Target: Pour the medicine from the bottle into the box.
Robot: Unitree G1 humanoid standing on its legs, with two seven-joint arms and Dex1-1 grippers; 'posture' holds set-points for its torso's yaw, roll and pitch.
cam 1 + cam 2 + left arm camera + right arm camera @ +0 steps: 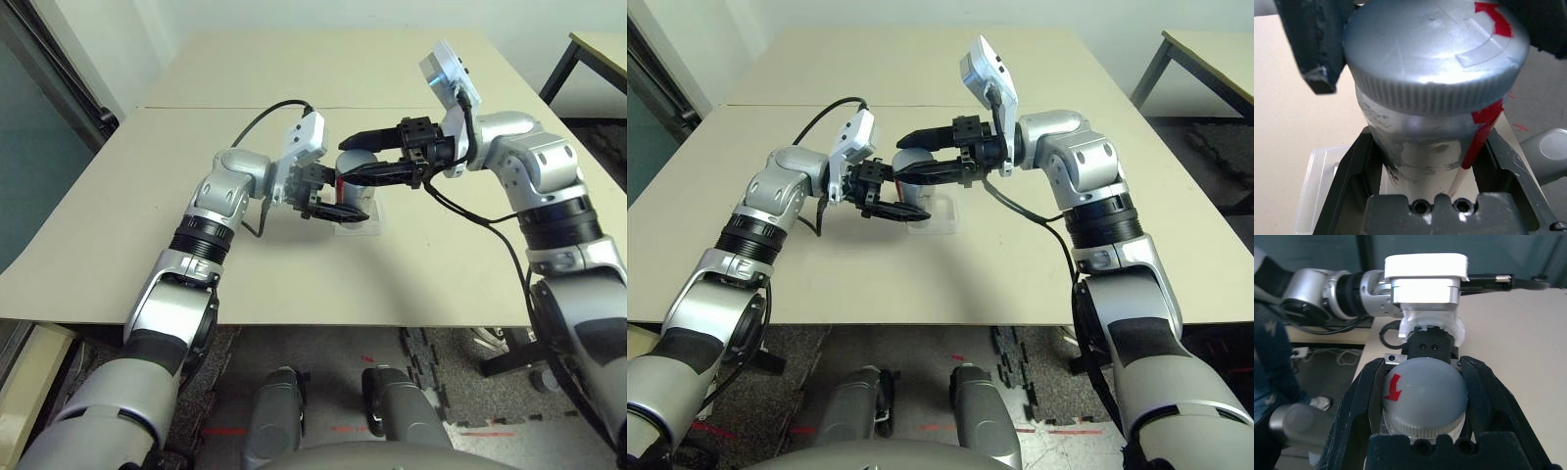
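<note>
The silver-grey bottle (359, 196) with its red stripe stands upright over the clear box (364, 228) at the table's middle. My left gripper (331, 199) is shut on the bottle's body (1425, 147), one finger (1344, 196) on each side. From the right, my right gripper (355, 159) is shut on the grey round cap (1422, 394), which carries a red arrow; a black finger (1352, 416) presses each side of it. The cap sits on the bottle. The medicine is hidden.
The beige table (147, 245) spreads wide on all sides, with a seam across it behind the arms. A second table (600, 47) stands at the far right. A person in blue clothing (1268, 357) is beyond the table's near edge.
</note>
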